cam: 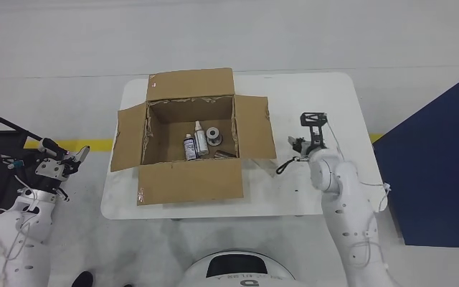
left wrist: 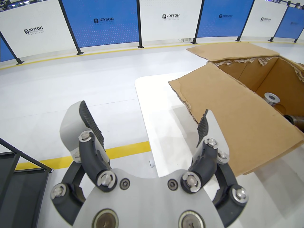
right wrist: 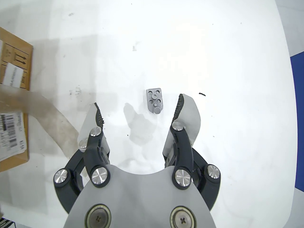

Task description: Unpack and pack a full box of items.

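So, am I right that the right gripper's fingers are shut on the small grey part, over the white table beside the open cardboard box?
Not quite. The right gripper has its fingers open, and the small grey part sits free between them, touching neither, as the right wrist view shows. The rest holds: it is over the white table, beside the open cardboard box.

White table (cam: pixel 315 93), rounded corners, mid-floor. Yellow floor line (cam: pixel 90 144) leaves it at 9 o'clock. Blue partition (cam: pixel 423 179) at 4 o'clock. Black frame (left wrist: pixel 23 191) at 8 o'clock. Blue and white fence panels (left wrist: pixel 166 5) along the far floor.
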Controlling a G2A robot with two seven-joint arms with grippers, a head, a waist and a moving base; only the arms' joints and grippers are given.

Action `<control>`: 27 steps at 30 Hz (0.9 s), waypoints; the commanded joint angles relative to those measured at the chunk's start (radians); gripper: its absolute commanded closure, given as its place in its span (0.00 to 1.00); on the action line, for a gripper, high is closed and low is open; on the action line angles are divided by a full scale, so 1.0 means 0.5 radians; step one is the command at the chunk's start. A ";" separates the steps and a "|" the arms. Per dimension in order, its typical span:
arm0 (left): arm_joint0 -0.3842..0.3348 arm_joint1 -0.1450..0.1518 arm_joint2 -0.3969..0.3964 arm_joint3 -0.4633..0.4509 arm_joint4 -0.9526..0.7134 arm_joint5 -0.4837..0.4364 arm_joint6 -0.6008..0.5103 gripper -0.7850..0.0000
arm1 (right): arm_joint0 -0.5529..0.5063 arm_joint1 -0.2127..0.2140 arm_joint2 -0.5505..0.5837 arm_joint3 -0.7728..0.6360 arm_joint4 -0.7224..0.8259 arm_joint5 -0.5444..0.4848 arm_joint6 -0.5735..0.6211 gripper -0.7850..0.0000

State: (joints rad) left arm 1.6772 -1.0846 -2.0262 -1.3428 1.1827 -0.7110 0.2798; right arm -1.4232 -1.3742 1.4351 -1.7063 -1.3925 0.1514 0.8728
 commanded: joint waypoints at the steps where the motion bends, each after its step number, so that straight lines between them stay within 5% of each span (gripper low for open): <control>1: 0.000 0.000 0.000 0.000 0.000 0.000 0.000 0.00 | 0.040 0.000 -0.009 0.063 -0.012 0.008 0.035 0.44; 17: 0.000 0.000 0.000 0.000 0.000 0.000 0.000 0.00 | 0.191 0.001 -0.019 0.356 -0.070 0.076 0.032 0.56; 22: 0.000 0.000 0.000 0.000 0.000 0.000 0.000 0.00 | 0.215 -0.004 -0.061 0.400 -0.119 0.104 0.039 0.78; 23: 0.000 0.000 0.000 0.000 0.000 0.000 0.000 0.00 | 0.214 -0.003 -0.063 0.402 -0.126 0.103 0.038 1.00; 27: 0.000 0.000 0.000 0.000 0.000 0.000 0.000 0.00 | 0.199 -0.002 -0.056 0.378 -0.140 0.112 0.030 1.00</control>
State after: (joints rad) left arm 1.6772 -1.0846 -2.0262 -1.3428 1.1827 -0.7110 0.2798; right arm -1.3211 -1.3755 1.4046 -1.5119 -1.4627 0.2063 0.8896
